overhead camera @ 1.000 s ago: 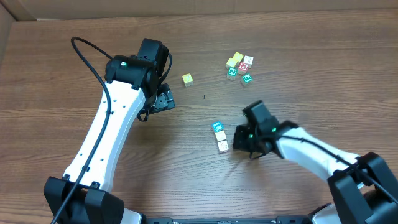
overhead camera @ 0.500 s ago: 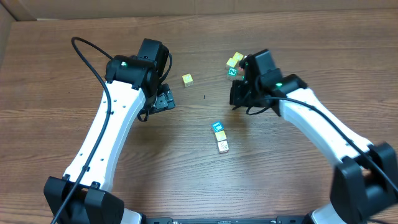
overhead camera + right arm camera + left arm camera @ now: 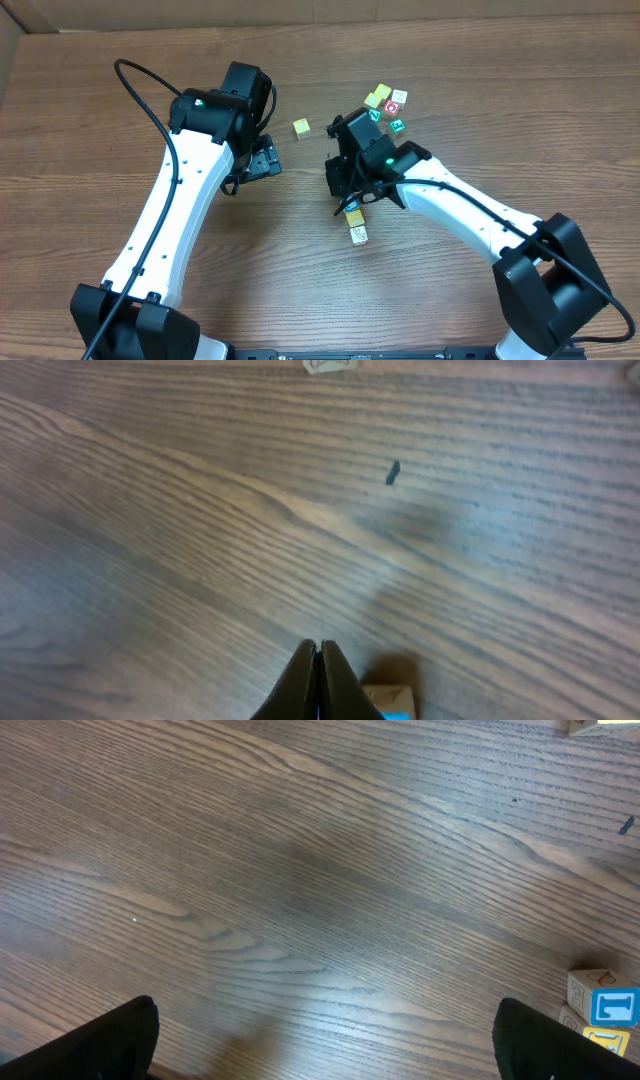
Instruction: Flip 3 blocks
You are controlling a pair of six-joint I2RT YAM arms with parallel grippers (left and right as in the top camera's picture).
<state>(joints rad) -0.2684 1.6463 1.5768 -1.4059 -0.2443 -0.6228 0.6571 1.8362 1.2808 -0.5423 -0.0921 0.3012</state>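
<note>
Near centre of the overhead frame, my right gripper (image 3: 319, 652) sits low over the table (image 3: 300, 300), jaws clenched together on nothing. Teal-faced block (image 3: 389, 700) shows near the tips, at the bottom edge of the right wrist view; the tips are well above it, not touching. Yellow block (image 3: 358, 235) sits immediately below it in the overhead frame. Another yellow block (image 3: 301, 127) stands alone, upper middle, well apart from both.

Step in hand, my reading: moving above the teal-faced block, with the fingers closed, neither pushing nor grasping. How many of the three are already turned, the faces do not tell me.

Next move calls for: tips against a side face near its top edge, then a short push so the cube rolls one face over. Light wood on a smooth board; sliding is the likely failure.

Left gripper (image 3: 266, 160): released, jaws spread wide, left of centre, holding nothing.

Around: cluster at upper right with green-letter cubes (image 3: 397, 125) and a red-faced cube (image 3: 391, 107); not mine to touch. Obstacle: the yellow block next to the teal-faced one, close enough that a roll toward it would knock it.
</note>
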